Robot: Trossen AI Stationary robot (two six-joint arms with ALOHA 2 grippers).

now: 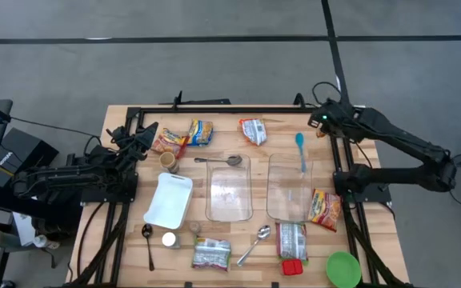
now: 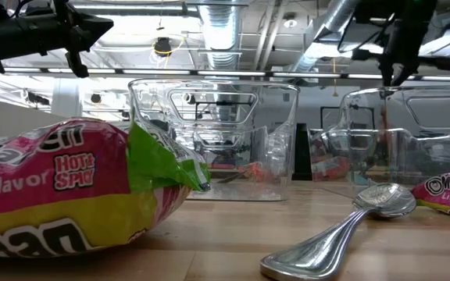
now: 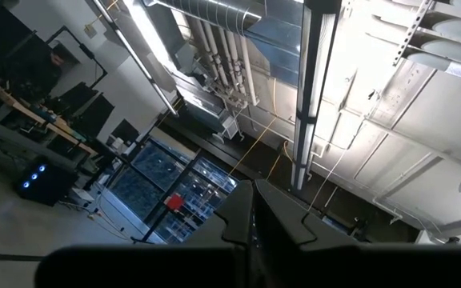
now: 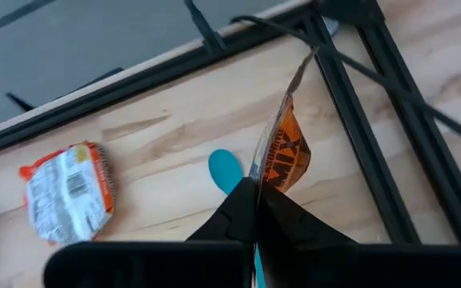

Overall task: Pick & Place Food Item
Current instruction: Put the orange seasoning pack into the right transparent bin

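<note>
My right gripper point(image 4: 256, 190) is shut on an orange food packet point(image 4: 285, 152), raised over the table's far right corner point(image 1: 318, 122). Below it on the wood lie a blue spoon point(image 4: 226, 171) and a silver-and-orange packet point(image 4: 66, 192). Two clear containers point(image 1: 229, 189) point(image 1: 289, 189) stand at the table's middle. My left gripper point(image 3: 253, 214) is shut on nothing, at the table's left edge point(image 1: 145, 138), and points up toward the ceiling. My right gripper pinches the orange packet by one thin edge point(image 4: 264, 178) between its two fingers. The fingers slant down from above. The packet shows nearly edge-on, reaches out past the fingertips and is lifted clear of the table.
More packets lie at the far left point(image 1: 201, 132) point(image 1: 169, 142), right point(image 1: 325, 208) and near edge point(image 1: 212, 254) point(image 1: 292, 240). There are also a white tray point(image 1: 169, 200), a green bowl point(image 1: 343, 268), metal spoons point(image 1: 254, 244) point(image 1: 148, 240) and a black frame rail point(image 4: 374, 136) along the table's edge.
</note>
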